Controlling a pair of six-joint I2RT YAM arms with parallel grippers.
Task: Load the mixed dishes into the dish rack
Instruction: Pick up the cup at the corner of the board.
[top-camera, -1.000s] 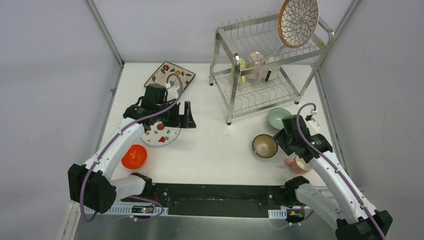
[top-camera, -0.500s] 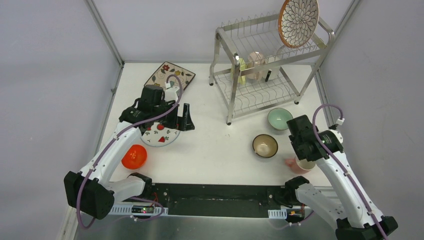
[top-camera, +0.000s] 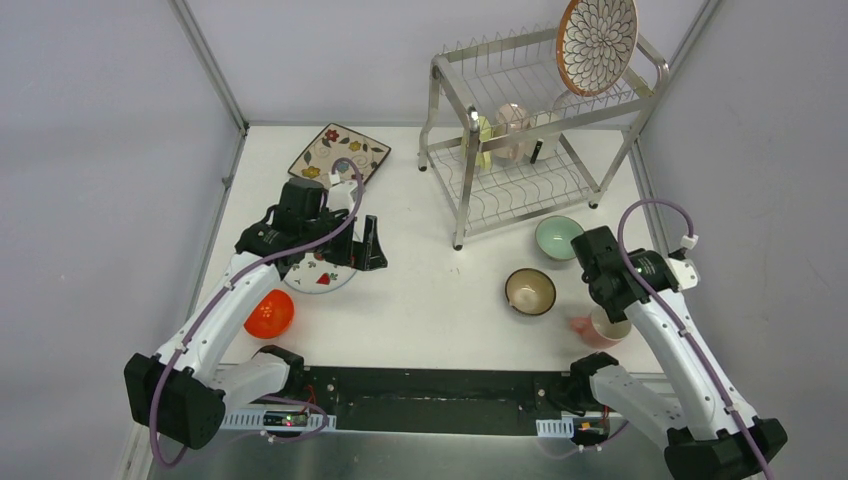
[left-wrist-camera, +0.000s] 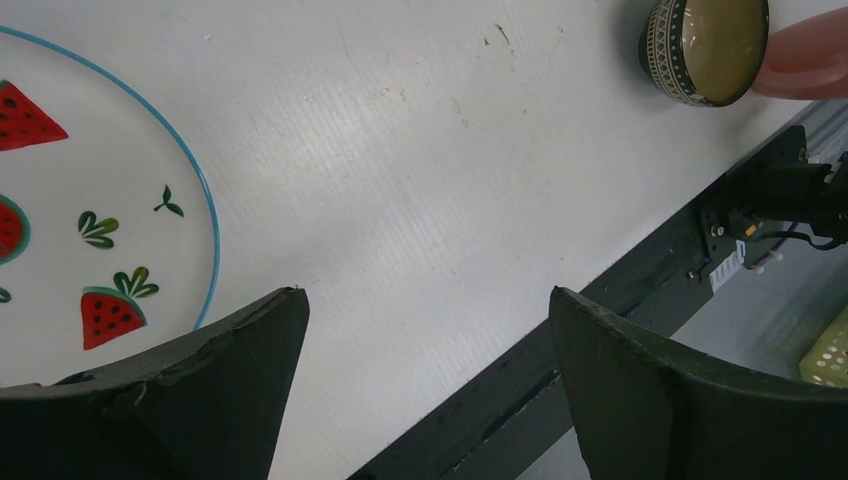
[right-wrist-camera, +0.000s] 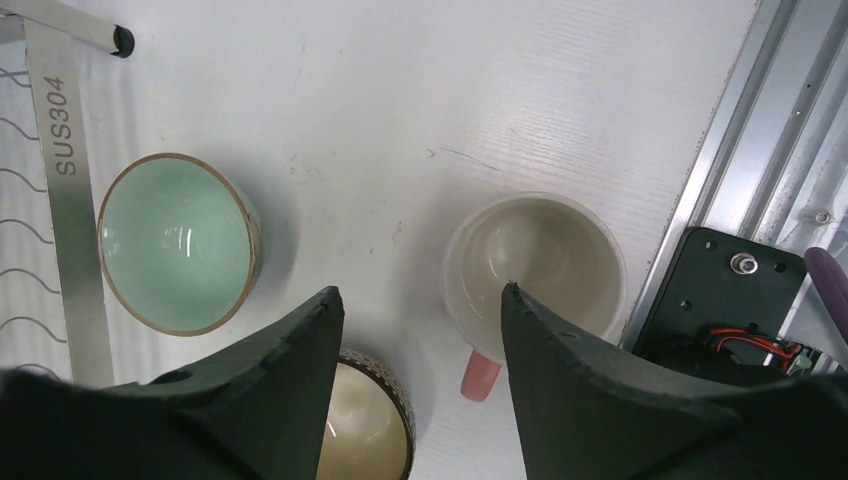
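Note:
The dish rack (top-camera: 470, 75) stands at the back right, with the round petal-pattern plate (top-camera: 597, 42) upright on its top tier and pale cups (top-camera: 510, 130) on the lower one. A square floral plate (top-camera: 338, 150), a white fruit-print plate (top-camera: 322, 274) and an orange bowl (top-camera: 269, 313) lie on the left. My left gripper (left-wrist-camera: 427, 292) hovers open and empty beside the white plate (left-wrist-camera: 100, 200). The mint bowl (right-wrist-camera: 175, 240), brown bowl (right-wrist-camera: 365, 425) and pink-handled cup (right-wrist-camera: 540, 265) sit on the right. My right gripper (right-wrist-camera: 422, 290) is open above the cup's rim, holding nothing.
The rack's metal leg (right-wrist-camera: 70, 200) stands just beyond the mint bowl. A raised metal rail (right-wrist-camera: 760, 120) runs along the table's right edge, close to the cup. The black base strip (top-camera: 430, 385) lines the near edge.
My right wrist has swung away from the brown bowl to above the cup, and its jaws have spread wider. The left gripper has barely moved, still open.

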